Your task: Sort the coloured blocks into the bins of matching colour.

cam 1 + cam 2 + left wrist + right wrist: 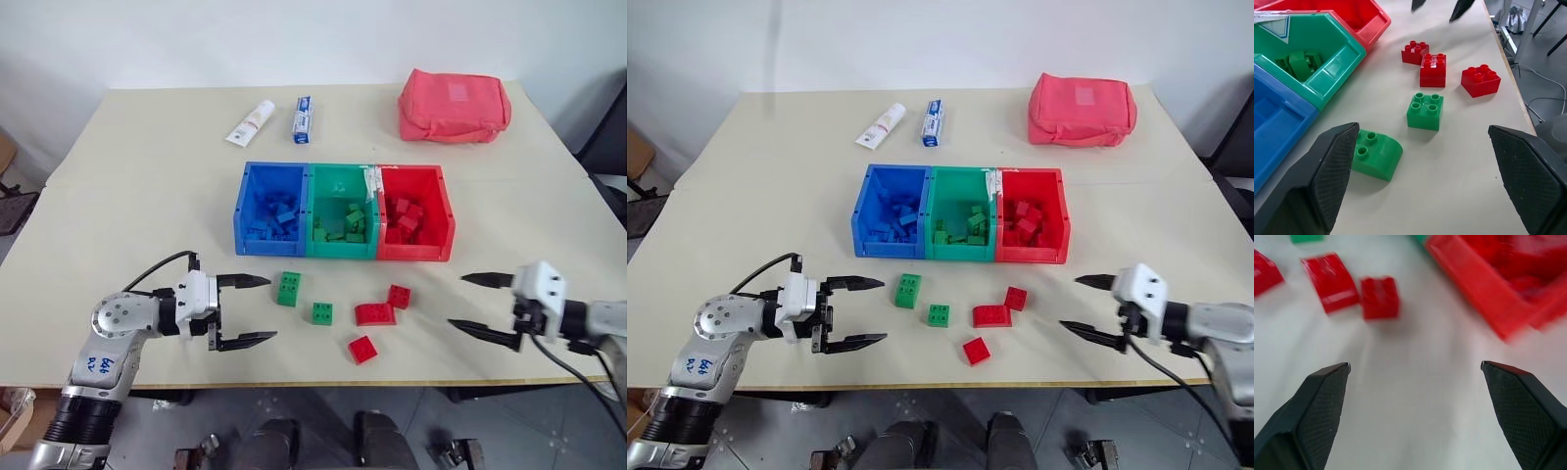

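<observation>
Three joined bins stand mid-table: blue (241,211), green (341,251) and red (411,253), each holding several blocks of its own colour. In front of them lie loose blocks: two green (288,288) (322,313), a red oblong one (374,313) and two red squares (399,296) (362,349). My left gripper (271,308) is open just left of the green blocks, pointing toward them, with nothing between its fingers (1332,166). My right gripper (457,302) is open and empty right of the red blocks, which lie ahead of it (1380,297).
A white tube and a small blue-and-white box lie at the back of the table (147,176). A pink-red fabric pouch (454,105) sits at the back right. The loose blocks lie close to the table's front edge (294,385).
</observation>
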### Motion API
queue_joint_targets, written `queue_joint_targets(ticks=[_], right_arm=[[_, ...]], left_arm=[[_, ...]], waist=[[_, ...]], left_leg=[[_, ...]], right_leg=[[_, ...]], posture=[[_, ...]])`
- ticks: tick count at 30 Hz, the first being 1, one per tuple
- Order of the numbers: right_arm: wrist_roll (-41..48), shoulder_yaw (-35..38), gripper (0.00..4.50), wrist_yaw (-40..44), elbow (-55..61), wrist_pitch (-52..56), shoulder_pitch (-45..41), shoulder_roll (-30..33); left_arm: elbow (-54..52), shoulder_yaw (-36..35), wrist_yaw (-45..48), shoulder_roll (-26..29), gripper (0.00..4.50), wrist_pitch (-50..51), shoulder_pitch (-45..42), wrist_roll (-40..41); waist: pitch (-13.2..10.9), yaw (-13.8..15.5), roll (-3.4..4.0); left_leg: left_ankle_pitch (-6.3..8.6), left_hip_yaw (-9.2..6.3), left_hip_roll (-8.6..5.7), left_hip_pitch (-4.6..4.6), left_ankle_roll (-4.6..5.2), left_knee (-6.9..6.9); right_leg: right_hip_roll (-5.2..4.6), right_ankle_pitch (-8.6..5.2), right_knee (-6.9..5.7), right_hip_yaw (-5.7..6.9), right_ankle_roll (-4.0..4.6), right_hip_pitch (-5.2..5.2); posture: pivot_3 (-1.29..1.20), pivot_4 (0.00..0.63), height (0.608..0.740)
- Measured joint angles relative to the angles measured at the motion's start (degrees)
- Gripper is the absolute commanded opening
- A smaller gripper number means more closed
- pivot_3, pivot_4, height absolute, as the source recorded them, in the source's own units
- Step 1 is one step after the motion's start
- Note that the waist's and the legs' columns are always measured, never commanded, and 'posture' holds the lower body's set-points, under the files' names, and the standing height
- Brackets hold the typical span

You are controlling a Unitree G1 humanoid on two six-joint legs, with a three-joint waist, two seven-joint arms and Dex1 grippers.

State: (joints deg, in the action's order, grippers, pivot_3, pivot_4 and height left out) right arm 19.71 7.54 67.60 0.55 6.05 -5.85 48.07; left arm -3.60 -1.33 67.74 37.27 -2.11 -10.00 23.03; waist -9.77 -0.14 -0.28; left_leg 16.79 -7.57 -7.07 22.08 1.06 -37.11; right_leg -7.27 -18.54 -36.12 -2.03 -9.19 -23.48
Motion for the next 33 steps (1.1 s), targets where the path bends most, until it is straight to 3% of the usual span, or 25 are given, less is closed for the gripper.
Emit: queue_joint_targets(ticks=[5, 14, 15, 19, 23, 26, 33], right_arm=[[-4.21, -8.72, 4.48, -0.92, -1.99, 1.66, -6.59, -3.71], [-5.25, -11.47, 1.52, -1.47, -5.3, 1.69, -10.62, -6.22], [-5.03, -11.19, 1.47, -1.59, -5.27, 1.7, -10.4, -6.21], [-2.32, -6.43, 1.48, -5.96, -4.25, 5.13, -10.12, -6.91], [0.49, -0.06, 1.48, -16.76, -3.83, 12.21, -19.26, -9.85], [-0.96, 0.04, 1.48, -21.24, -6.62, 12.72, -25.39, -10.99], [-2.9, -2.49, 3.7, -22.86, -14.19, 13.72, -30.23, -13.8]], left_arm=[[-0.38, -0.14, -0.72, -0.05, 4.5, 0.16, 1.1, -0.07], [-2.87, -0.54, -1.77, -0.01, 4.5, 1.85, 2.46, 0.4], [-3.03, -0.78, -2.28, -0.34, 4.5, 2.15, 2.69, 0.58], [-5.23, -3.62, -7.52, -2.54, 4.5, 5.68, 3.12, 3.65], [-7.15, -6.78, -13.7, -4.83, 4.5, 9.2, 2.63, 5.79], [-7.43, -6.62, -14.59, -4.98, 4.5, 10.38, 3.21, 5.86], [-7.49, -6.65, -14.41, -4.53, 4.5, 11.69, 3.01, 5.91]], waist=[[0.0, 0.14, 0.0], [0.0, 0.18, 0.0], [0.0, 0.19, 0.0], [0.0, 0.21, 0.0], [0.0, -0.24, 0.01], [0.0, -0.02, 0.0], [0.0, 0.06, 0.0]], left_leg=[[0.01, -0.01, -0.05, 0.03, 0.03, -0.01], [0.02, -0.03, -0.05, 0.04, 0.03, -0.01], [0.02, -0.03, -0.06, 0.04, 0.03, -0.01], [0.02, -0.03, -0.06, 0.05, 0.03, -0.03], [0.02, 0.06, -0.02, 0.03, -0.01, -0.04], [0.04, 0.05, -0.01, 0.04, -0.03, -0.01], [0.04, 0.05, -0.1, 0.09, 0.02, -0.05]], right_leg=[[-0.01, 0.0, 0.02, 0.03, 0.0, -0.01], [0.01, 0.0, 0.02, 0.04, 0.0, -0.01], [0.01, 0.0, 0.02, 0.04, 0.0, -0.02], [0.02, 0.01, -0.01, 0.03, -0.01, -0.03], [0.06, 0.0, -0.22, -0.07, 0.01, -0.16], [0.07, -0.02, -0.23, -0.02, 0.05, -0.19], [0.06, -0.02, -0.21, 0.02, 0.04, -0.18]], posture=[[0.0, 0.15, 0.74], [0.0, 0.15, 0.74], [0.0, 0.15, 0.74], [0.0, 0.15, 0.74], [0.0, 0.15, 0.74], [0.0, 0.15, 0.74], [0.0, 0.15, 0.74]])
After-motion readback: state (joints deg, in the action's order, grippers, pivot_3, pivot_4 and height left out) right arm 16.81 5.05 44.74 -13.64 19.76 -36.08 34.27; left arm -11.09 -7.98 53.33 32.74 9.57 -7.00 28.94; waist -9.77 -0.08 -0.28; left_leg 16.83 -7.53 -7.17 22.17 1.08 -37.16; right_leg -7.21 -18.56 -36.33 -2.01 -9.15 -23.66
